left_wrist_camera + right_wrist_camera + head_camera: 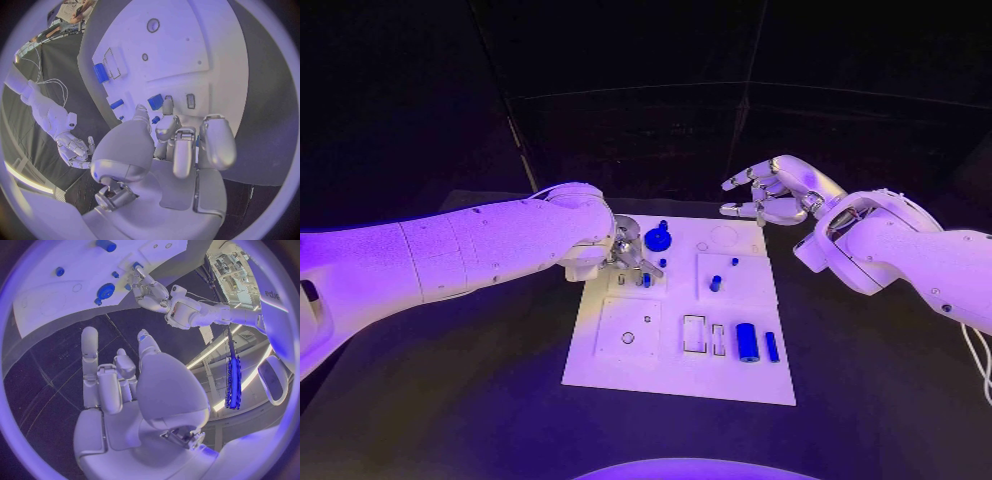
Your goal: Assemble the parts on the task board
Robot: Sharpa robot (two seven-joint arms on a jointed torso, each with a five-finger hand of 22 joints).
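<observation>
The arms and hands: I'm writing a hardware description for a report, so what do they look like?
Both arms have smooth, rounded white shell segments. The left arm ends in a white many-fingered left hand with rounded fingers. The right arm carries a matching white right hand; thin pale cables hang beside it.

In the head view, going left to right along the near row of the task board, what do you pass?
Small round hole → tall rectangular slot → narrower slot → thick blue cylinder → thin blue bar.

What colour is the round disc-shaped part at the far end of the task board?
Blue. The round part on the task board shows best in the head view.
</observation>
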